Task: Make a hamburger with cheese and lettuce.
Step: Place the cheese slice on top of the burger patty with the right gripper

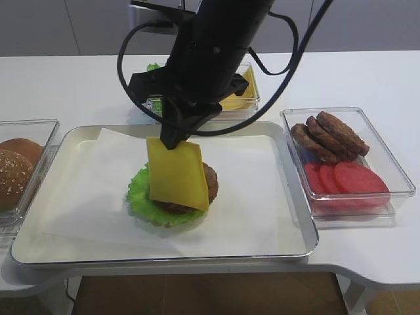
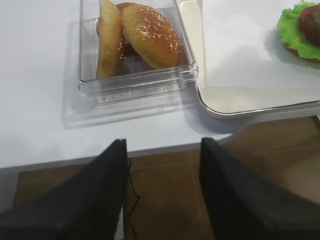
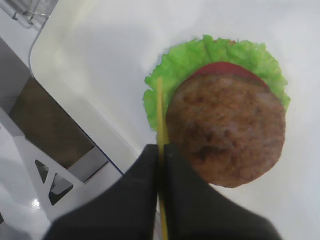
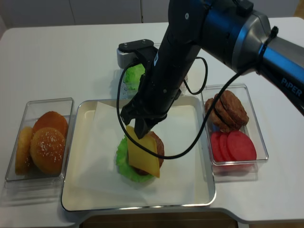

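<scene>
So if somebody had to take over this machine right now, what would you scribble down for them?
Right gripper: shut on the thin yellow square cheese slice, pinched by its top edge, hanging over the burger.
Left gripper: open, empty, parked off the table's front edge by the clear tub of sesame buns.
On the papered metal tray: ruffled green lettuce leaf, a red tomato slice, round brown patty on top.
Done: lettuce and patty stacked.
Left: lay the cheese on the patty and release.

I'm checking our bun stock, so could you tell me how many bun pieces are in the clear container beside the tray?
3 visible: one sesame bun in front, one plain bun behind it, and one piece on edge along the container's outer side. More may be hidden underneath.
</scene>
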Robot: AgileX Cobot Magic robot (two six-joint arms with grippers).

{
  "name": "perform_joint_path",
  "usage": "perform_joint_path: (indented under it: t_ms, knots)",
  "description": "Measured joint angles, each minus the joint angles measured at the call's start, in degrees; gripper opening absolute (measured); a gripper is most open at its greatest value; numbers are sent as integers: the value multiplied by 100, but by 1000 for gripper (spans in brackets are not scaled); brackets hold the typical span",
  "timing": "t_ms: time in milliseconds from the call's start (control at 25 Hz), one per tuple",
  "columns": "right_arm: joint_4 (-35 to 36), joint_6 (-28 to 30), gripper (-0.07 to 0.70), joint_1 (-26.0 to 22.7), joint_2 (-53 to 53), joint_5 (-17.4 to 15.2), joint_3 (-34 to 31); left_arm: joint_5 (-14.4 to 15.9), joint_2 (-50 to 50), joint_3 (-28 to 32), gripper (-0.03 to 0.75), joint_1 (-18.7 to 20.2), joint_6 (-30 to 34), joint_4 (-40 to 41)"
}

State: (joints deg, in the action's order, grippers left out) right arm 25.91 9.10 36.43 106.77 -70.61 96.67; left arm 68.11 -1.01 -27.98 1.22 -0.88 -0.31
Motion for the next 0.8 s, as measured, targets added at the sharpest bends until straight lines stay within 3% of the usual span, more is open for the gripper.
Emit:
perform_joint_path:
  t_ms: [320,800]
  knots:
    - [-195,0,41,0,0,226,0,0,0,0,352,0,0,0]
    - [-493,-141,41,0,0,142,0,0,0,0,352,0,0,0]
